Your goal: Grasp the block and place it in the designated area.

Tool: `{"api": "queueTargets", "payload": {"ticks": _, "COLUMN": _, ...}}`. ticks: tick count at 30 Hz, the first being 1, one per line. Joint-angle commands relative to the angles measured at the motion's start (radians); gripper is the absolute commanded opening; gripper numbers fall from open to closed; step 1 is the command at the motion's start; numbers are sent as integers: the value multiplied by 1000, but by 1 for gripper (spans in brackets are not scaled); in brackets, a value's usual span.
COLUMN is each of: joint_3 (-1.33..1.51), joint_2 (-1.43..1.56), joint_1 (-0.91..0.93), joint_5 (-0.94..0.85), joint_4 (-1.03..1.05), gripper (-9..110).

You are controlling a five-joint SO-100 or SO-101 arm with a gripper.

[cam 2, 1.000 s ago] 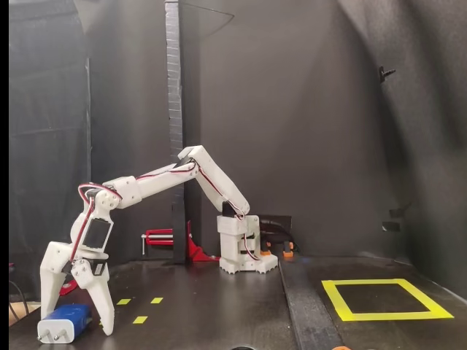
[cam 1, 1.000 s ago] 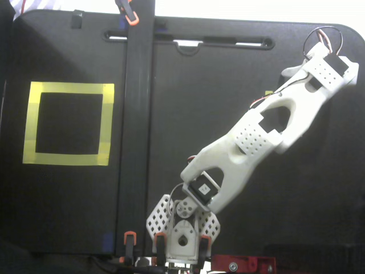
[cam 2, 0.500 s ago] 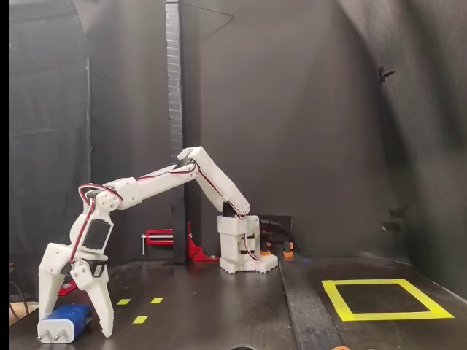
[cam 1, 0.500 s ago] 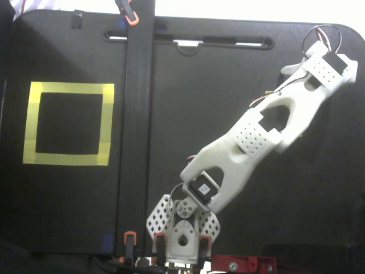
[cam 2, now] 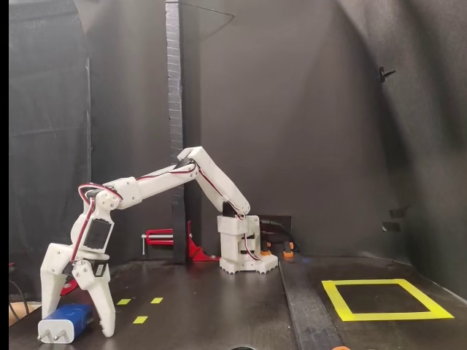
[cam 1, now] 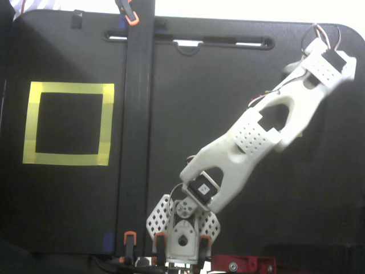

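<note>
I count one small dark-blue block (cam 2: 64, 321) with two pale prongs, lying on the black table (cam 2: 219, 306). One square yellow-tape outline (cam 2: 385, 300) lies well apart. My one white two-finger gripper (cam 2: 76, 324) stands spread wide, fingers straddling the block, gripping nothing.

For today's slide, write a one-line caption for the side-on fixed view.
White arm reaches down, open gripper straddling the blue block on the table, far from the yellow square.

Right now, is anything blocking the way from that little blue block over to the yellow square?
Only a low dark strip crosses the table between the block and the designated area. The open fingers straddle the block.
</note>
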Motion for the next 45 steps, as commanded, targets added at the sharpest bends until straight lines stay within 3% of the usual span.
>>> {"api": "queueTargets", "payload": {"ticks": 1, "joint_3": -5, "joint_2": -8, "joint_1": 6, "joint_5": -6, "joint_4": 8, "gripper": 24}}
{"api": "queueTargets", "payload": {"ticks": 30, "joint_3": -8, "joint_2": -43, "joint_1": 11, "joint_5": 5, "joint_4": 25, "gripper": 20}}
{"api": "queueTargets", "payload": {"ticks": 45, "joint_3": -38, "joint_2": 135, "joint_1": -9, "joint_5": 77, "joint_4": 207, "gripper": 20}}
